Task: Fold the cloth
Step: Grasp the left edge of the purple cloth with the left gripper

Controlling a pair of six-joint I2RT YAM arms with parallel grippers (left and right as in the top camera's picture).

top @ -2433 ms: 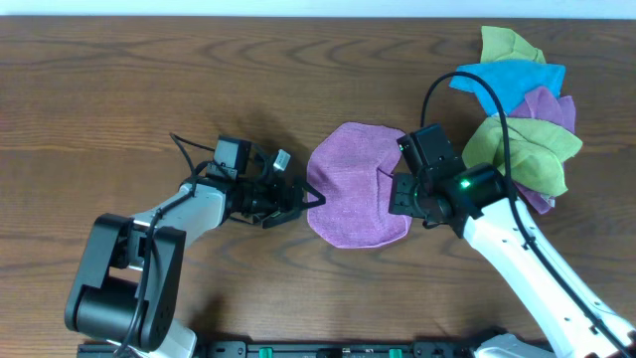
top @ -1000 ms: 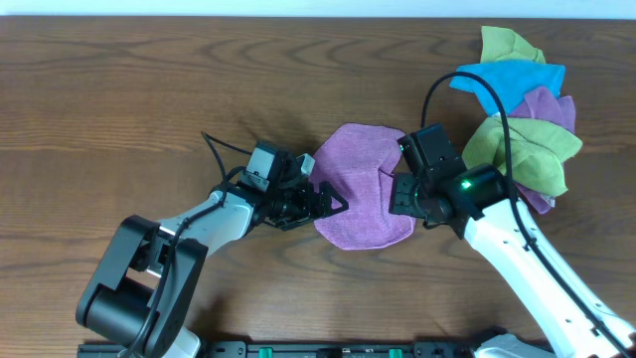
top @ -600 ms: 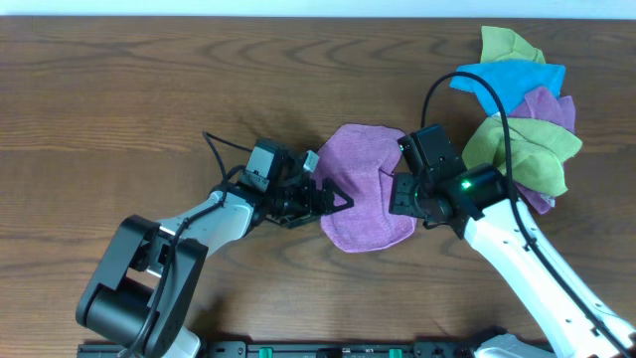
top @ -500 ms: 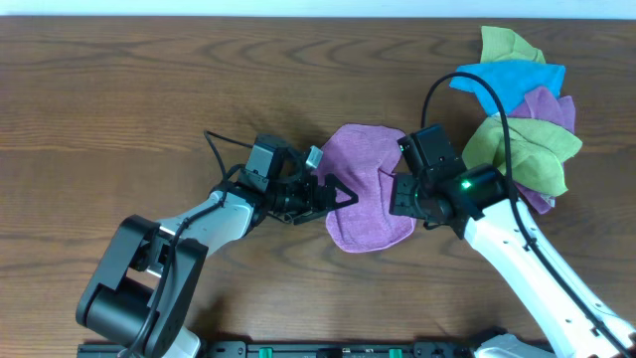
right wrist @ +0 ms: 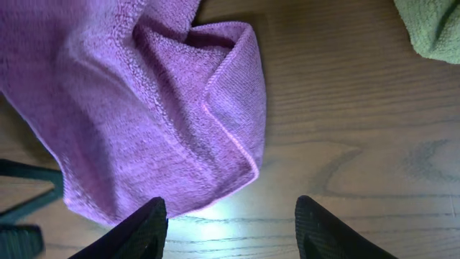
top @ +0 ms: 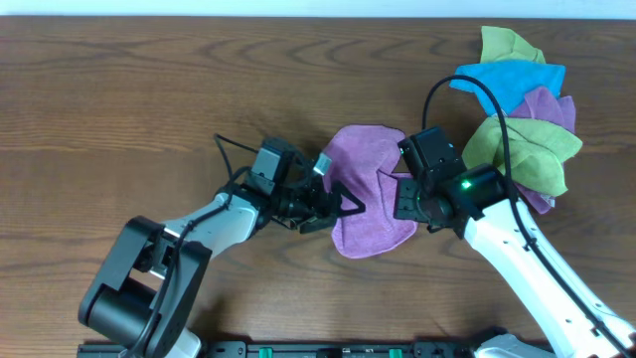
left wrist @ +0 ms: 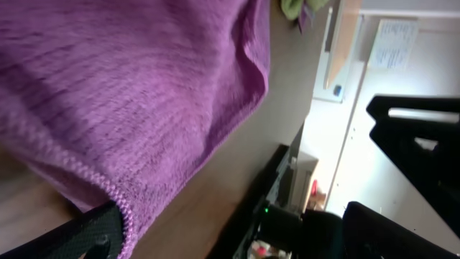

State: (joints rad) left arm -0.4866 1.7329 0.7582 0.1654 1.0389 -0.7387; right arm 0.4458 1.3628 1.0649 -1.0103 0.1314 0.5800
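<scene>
Left gripper (top: pixel 345 204) has advanced rightward, jaws spread wide, lilac cloth (top: pixel 376 184) edge riding on one finger. Cloth now narrower, lying between both grippers. Right gripper (right wrist: pixel 233 224) part open, over cloth's right folded corner. Fold looks underway, unfinished.

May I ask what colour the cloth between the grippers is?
The cloth is lilac purple; right wrist view.

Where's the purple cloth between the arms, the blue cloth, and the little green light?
the cloth (top: pixel 366 164), overhead view, its flat purple top.
blue cloth (top: pixel 512 82), overhead view, its middle, in the pile.
green light (top: pixel 463 185), overhead view, the glowing dot on the right arm.
</scene>
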